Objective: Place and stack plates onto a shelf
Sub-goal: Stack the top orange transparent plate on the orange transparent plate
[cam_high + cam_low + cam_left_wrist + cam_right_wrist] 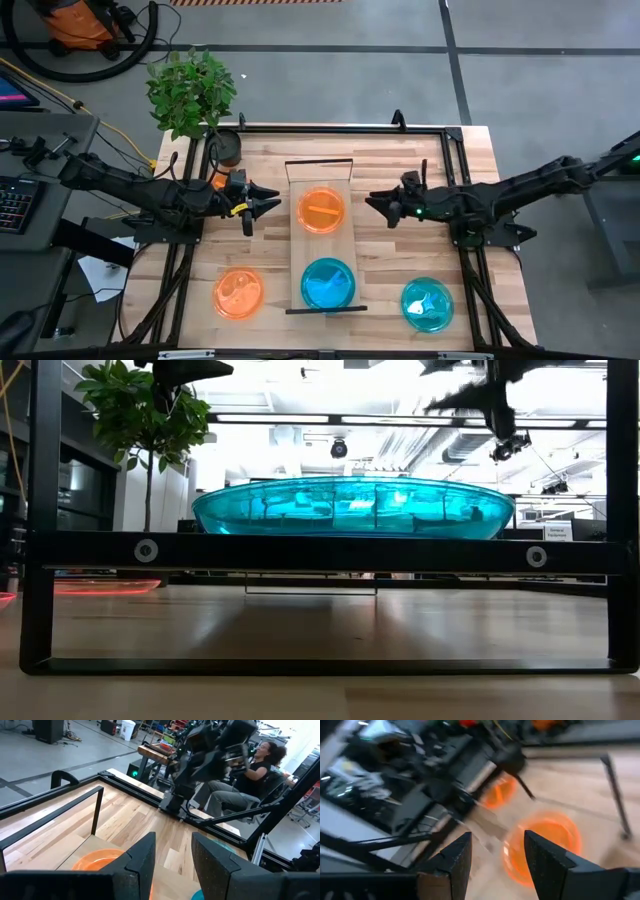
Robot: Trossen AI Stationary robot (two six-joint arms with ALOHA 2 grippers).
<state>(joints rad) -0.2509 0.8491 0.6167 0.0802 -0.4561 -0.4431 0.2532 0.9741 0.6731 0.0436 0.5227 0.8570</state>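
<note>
The shelf (322, 170) is a narrow light-wood plank running from the far side to the near side along the table's middle. An orange plate (321, 210) and a teal plate (328, 283) rest on it. The low view shows the teal plate (350, 507) above the shelf's dark end bar. Another orange plate (239, 293) lies on the tabletop near left, and another teal plate (427, 303) near right. My left gripper (268, 200) hovers open just left of the shelf's orange plate (97, 860). My right gripper (373, 201) hovers open just right of that orange plate (545, 845).
A potted plant (192, 88) stands at the table's far left corner. A black metal frame (330, 128) runs along the table's edges. A person (260, 765) sits beyond the table's right side. Bare wood (410, 250) lies between the shelf and the side rails.
</note>
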